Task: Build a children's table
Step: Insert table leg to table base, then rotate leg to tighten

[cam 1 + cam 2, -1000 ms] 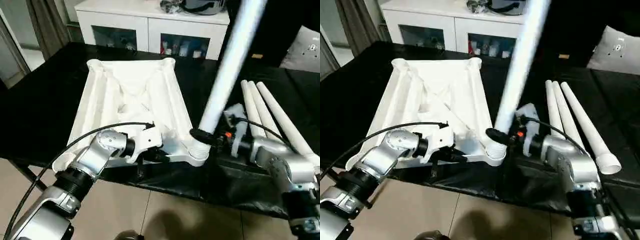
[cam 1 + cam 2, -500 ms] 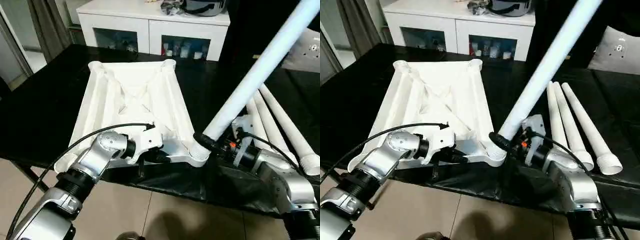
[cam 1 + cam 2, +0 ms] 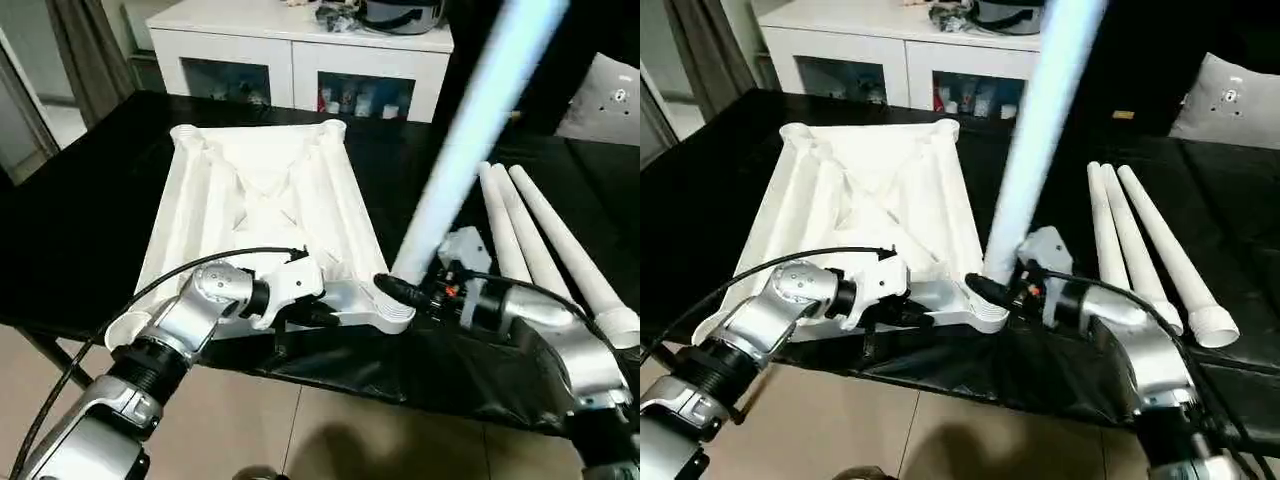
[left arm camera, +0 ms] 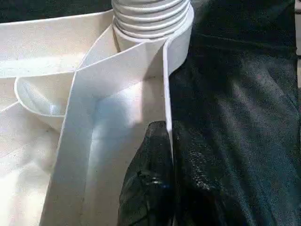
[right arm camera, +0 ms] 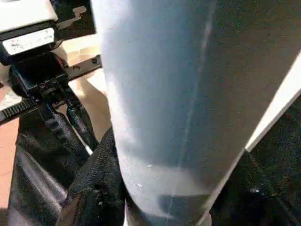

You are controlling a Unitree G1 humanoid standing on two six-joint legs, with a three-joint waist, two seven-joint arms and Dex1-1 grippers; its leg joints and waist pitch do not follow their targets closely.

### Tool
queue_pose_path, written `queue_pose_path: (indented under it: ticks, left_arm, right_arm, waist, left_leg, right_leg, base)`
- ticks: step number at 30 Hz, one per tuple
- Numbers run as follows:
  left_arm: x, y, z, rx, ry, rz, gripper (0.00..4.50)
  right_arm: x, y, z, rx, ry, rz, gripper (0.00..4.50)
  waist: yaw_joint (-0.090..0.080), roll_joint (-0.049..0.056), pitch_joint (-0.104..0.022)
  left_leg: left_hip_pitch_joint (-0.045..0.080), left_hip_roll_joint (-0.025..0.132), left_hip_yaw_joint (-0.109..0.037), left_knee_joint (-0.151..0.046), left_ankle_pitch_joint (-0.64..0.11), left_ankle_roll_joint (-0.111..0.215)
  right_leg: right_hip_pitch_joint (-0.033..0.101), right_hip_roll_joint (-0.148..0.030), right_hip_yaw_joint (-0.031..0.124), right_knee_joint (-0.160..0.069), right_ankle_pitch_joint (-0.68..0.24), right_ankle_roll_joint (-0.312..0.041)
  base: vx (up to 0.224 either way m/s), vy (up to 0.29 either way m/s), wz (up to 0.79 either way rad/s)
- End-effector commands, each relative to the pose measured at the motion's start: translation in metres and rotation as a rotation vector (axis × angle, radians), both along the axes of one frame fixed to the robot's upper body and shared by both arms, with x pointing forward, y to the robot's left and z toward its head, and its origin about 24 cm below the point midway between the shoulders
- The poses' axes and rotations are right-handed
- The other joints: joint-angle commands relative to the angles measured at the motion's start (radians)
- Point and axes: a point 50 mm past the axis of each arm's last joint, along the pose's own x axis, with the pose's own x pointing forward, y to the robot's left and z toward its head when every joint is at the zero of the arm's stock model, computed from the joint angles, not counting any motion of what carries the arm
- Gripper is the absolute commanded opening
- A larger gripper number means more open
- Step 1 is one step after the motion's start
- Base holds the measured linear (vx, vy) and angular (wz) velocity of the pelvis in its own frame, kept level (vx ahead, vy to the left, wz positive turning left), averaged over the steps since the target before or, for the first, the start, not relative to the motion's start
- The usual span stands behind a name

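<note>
The children's table top point(image 3: 262, 200) lies underside up on the black work table, ribs and round corner sockets showing. My left gripper point(image 3: 322, 317) is shut on the top's near rim; in the left wrist view its black fingers point(image 4: 149, 179) pinch the thin rim wall point(image 4: 165, 84). One white leg point(image 3: 470, 130) stands in the near right corner socket point(image 3: 392, 312), leaning up and to the right, its threaded end point(image 4: 150, 19) at the socket. My right gripper point(image 3: 400, 292) is shut on that leg just above its base. Three more legs point(image 3: 545, 240) lie side by side to the right.
A white cabinet with glass doors point(image 3: 300, 60) stands behind the work table point(image 3: 80, 210). A grey cushion point(image 3: 603, 100) sits at the far right. The table's near edge point(image 3: 400, 385) drops to a tiled floor just below my grippers.
The held leg has swung back from a strong rightward lean to a steeper, more upright stance, and my right arm moved with it. My left gripper has stayed on the rim.
</note>
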Motion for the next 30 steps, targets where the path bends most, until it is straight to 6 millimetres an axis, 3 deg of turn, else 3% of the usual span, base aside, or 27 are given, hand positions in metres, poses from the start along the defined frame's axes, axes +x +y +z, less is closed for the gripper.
queue_pose_path:
  ticks: [1,6,9,14,17,19,22,25,26,28,30]
  left_arm:
    - [0.004,0.003,0.004,0.050,-0.032,-0.023,0.00]
    - [0.013,0.005,0.010,0.076,-0.037,-0.042,0.00]
    - [0.015,0.007,0.011,0.087,-0.038,-0.040,0.00]
    - [0.018,0.013,0.011,0.084,-0.022,-0.003,0.00]
    - [0.013,0.016,0.007,0.045,0.015,0.045,0.00]
    - [0.009,0.017,0.002,0.019,0.039,0.124,0.00]
    - [0.007,0.016,-0.001,0.001,0.052,0.196,0.00]
    - [0.001,0.004,-0.003,-0.048,0.071,0.338,0.00]
    - [0.000,0.000,-0.003,-0.058,0.072,0.352,0.00]
    - [-0.004,-0.011,-0.002,-0.079,0.074,0.382,0.00]
    - [-0.009,-0.028,0.000,-0.086,0.056,0.386,0.00]
  right_arm:
    - [-0.016,0.001,-0.040,-0.096,0.201,0.040,1.88]
    - [-0.014,0.008,-0.041,-0.123,0.224,0.114,1.88]
    - [-0.014,0.011,-0.041,-0.125,0.226,0.130,1.88]
    - [-0.013,0.020,-0.038,-0.078,0.213,0.115,1.88]
    - [-0.011,0.022,-0.039,-0.101,0.194,0.031,1.88]
    - [-0.007,0.022,-0.041,-0.110,0.185,-0.094,1.88]
    - [-0.006,0.023,-0.041,-0.115,0.181,-0.156,1.88]
    - [0.004,0.026,-0.042,-0.137,0.193,-0.317,1.88]
    - [0.007,0.026,-0.043,-0.137,0.197,-0.344,1.88]
    - [0.013,0.028,-0.043,-0.134,0.212,-0.406,1.88]
    - [0.025,0.029,-0.045,-0.155,0.232,-0.485,1.88]
  waist:
    - [-0.003,0.004,-0.043]
    - [-0.003,0.002,-0.043]
    - [-0.003,0.001,-0.043]
    - [-0.004,0.003,-0.048]
    - [-0.007,0.001,-0.046]
    - [-0.016,0.001,-0.041]
    - [-0.026,-0.002,-0.032]
    - [-0.038,0.000,-0.030]
    - [-0.045,-0.006,-0.028]
    - [-0.056,-0.001,-0.029]
    - [-0.070,-0.003,-0.030]
  left_leg:
    - [0.016,0.139,-0.077,-0.104,-0.420,-0.043]
    - [0.020,0.139,-0.075,-0.104,-0.415,-0.038]
    - [0.016,0.140,-0.076,-0.106,-0.390,-0.032]
    - [0.008,0.145,-0.074,-0.112,-0.348,-0.027]
    - [0.010,0.145,-0.073,-0.113,-0.353,-0.034]
    - [0.008,0.142,-0.074,-0.114,-0.369,-0.041]
    - [0.015,0.135,-0.080,-0.112,-0.421,-0.044]
    - [0.022,0.134,-0.085,-0.112,-0.467,-0.058]
    - [0.021,0.133,-0.087,-0.112,-0.479,-0.062]
    - [0.024,0.130,-0.088,-0.111,-0.505,-0.070]
    - [0.019,0.132,-0.094,-0.118,-0.534,-0.079]
  right_leg:
    - [0.014,-0.154,0.090,-0.112,-0.513,-0.135]
    - [0.011,-0.154,0.091,-0.117,-0.542,-0.124]
    - [0.014,-0.155,0.090,-0.115,-0.533,-0.123]
    - [0.020,-0.154,0.091,-0.104,-0.426,-0.157]
    - [0.018,-0.157,0.093,-0.103,-0.423,-0.170]
    - [0.016,-0.156,0.092,-0.107,-0.481,-0.159]
    - [0.006,-0.157,0.088,-0.126,-0.646,-0.103]
    - [-0.004,-0.152,0.083,-0.132,-0.693,-0.075]
    - [-0.006,-0.153,0.080,-0.132,-0.694,-0.079]
    - [-0.007,-0.147,0.075,-0.136,-0.699,-0.063]
    - [-0.001,-0.147,0.069,-0.134,-0.662,-0.068]
  base:
    - [0.000,0.000,0.00]
    - [0.000,0.000,0.00]
    - [0.000,0.000,0.00]
    - [0.000,0.000,0.00]
    - [0.000,0.000,0.00]
    - [0.000,0.000,0.00]
    - [0.000,0.000,0.00]
    - [0.000,0.000,0.00]
    - [0.000,0.000,0.00]
    - [0.000,0.000,0.00]
    - [0.000,0.000,0.00]
